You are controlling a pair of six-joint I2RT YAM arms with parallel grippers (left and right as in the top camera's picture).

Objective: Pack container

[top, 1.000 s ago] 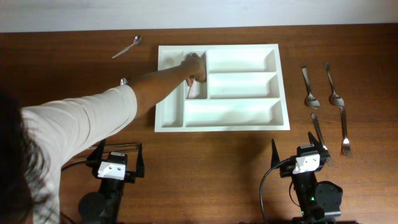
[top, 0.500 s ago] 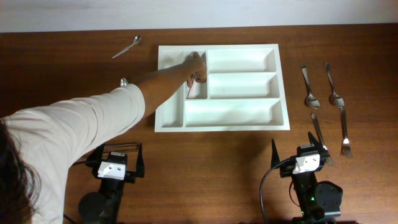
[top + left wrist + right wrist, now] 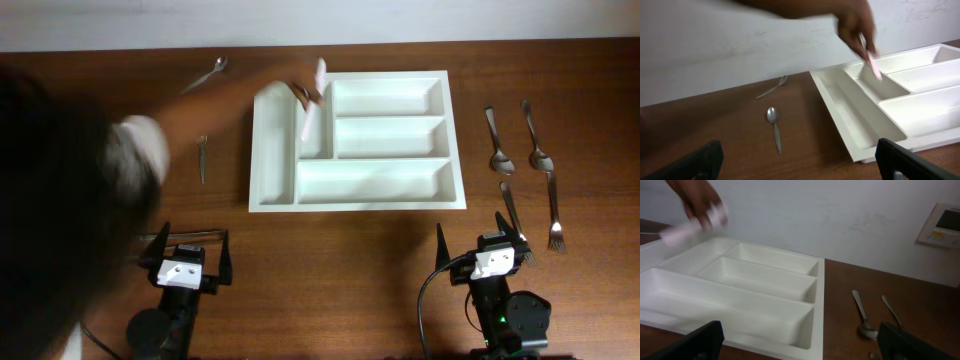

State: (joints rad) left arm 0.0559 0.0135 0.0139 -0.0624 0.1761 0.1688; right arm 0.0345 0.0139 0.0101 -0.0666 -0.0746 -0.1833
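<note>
- Since the frame half a second ago, a person's hand (image 3: 303, 95) is coming up out of the second narrow slot of the container (image 3: 355, 204). It is now hanging over that slot's far end, well ahead and to the right of my left jaws. The arm is smearing into blur across the left of the overhead view.
- That hand is pinching a pale, slender piece (image 3: 312, 110), which is tilting with its lower end over the slot. I am finding it too blurred to name, and I cannot tell whether it is touching the floor of the slot.
- The container is lying flat on the table (image 3: 350, 270), ahead and to the right of the left jaws, and ahead and to the left of the right jaws.
- My left gripper (image 3: 192, 240) is sitting with its jaws spread wide — the two fingers are framing the bottom corners of its wrist view.
- My right gripper (image 3: 480, 238) is sitting the same way, jaws wide apart.
- A spoon (image 3: 202, 158), now clear of the arm, is lying just ahead of the left jaws, bowl pointing away. A second spoon (image 3: 205, 75) is lying farther ahead.
- Ahead and to the right of the right jaws, a third spoon (image 3: 495, 138) and a fourth spoon (image 3: 533, 132) are lying side by side. A fork (image 3: 552, 212) and another utensil (image 3: 512, 215) are lying nearer those jaws.
</note>
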